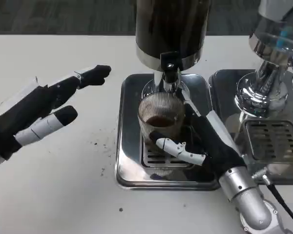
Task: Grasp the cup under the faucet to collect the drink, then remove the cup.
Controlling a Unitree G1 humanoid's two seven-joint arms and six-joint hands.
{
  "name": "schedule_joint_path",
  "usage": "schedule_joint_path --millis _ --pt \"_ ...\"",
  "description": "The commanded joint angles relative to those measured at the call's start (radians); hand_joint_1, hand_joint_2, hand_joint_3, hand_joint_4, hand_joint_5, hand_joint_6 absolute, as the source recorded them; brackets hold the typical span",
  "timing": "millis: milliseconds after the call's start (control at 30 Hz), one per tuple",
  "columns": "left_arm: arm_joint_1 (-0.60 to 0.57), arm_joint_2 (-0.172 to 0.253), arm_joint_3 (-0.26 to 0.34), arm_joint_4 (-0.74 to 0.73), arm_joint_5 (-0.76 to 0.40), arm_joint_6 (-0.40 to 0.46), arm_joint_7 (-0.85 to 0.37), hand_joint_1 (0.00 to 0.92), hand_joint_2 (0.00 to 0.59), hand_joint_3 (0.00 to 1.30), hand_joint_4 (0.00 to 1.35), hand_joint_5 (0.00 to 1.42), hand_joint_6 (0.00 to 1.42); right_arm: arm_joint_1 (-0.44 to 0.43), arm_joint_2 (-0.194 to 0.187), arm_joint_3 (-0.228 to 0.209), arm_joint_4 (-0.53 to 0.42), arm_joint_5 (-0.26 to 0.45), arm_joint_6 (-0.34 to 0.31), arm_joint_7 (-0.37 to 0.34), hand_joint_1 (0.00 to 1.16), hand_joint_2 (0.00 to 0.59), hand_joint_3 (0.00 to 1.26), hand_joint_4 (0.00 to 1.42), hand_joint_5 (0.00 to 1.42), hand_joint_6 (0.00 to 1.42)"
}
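Right hand [205, 144] nearest, reaching in from the worktop's [53, 195] front right onto the steel drip tray [124, 165]. Fingers open round the ribbed glass cup [161, 119], one white finger across its front low down, but the cup is not held yet. Cup stands on the tray grate, roughly tray centre, directly under the faucet [169, 73]. Dark drink shows inside, low level, looks part filled.

Left hand [44, 114] hovers over the worktop's left side, fingers spread apart, holding nothing, well apart from the tray.

Behind the cup, the dark dispenser body [171, 24] at the worktop's back edge. A second chrome machine [263, 87] with its own tray sits at the back right.

Risks: cup rim sits close under the faucet, so lifting straight up would knock it; needs to slide out forward first. Ribbed glass could slip if grip is loose. Tilting on removal spills the drink. Pulling early means drips land on the tray.
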Motion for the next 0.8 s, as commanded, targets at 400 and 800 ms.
schedule_joint_path --millis 400,800 --pt "0.008 0.024 0.004 -0.008 0.009 0.019 -0.005 0.000 0.097 0.18 0.15 0.14 0.06 -0.023 0.023 0.055 0.073 -0.029 -0.015 -0.036 0.58 0.231 0.09 0.15 0.24 0.35" --pt "0.011 0.020 0.001 -0.004 0.011 0.022 -0.006 0.000 0.091 0.18 0.17 0.15 0.08 -0.004 0.037 0.061 0.102 -0.044 -0.074 -0.117 0.61 0.230 0.22 0.30 0.37 0.51"
